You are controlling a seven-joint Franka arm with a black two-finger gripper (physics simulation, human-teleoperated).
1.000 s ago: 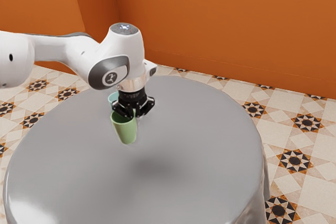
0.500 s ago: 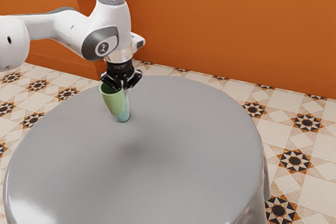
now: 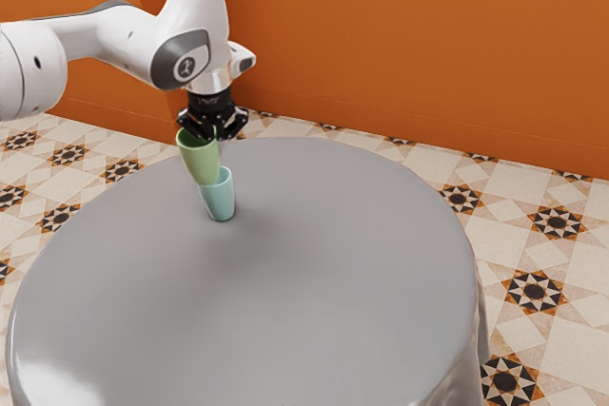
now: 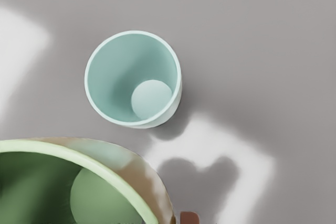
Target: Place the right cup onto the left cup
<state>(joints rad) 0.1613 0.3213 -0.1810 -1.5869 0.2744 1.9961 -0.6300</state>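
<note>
My gripper [image 3: 218,134] is shut on the green cup [image 3: 199,161] at its rim and holds it in the air, slightly tilted. Below it the light blue cup [image 3: 220,199] stands upright on the table, its upper part overlapped by the green cup's bottom in the exterior view. In the wrist view the blue cup [image 4: 156,101] shows its open mouth and bare inside, and the green cup [image 4: 100,198] looms close to the camera, off to one side of the blue one rather than centred over it.
The round table [image 3: 333,282] has a grey cloth, and the blue cup stands toward its far side in the exterior view. An orange wall [image 3: 409,45] rises beyond the table.
My hand has carried the green cup upward and toward the exterior view's far left. The blue cup, largely hidden behind the hand and green cup before, now shows more. It stands still.
</note>
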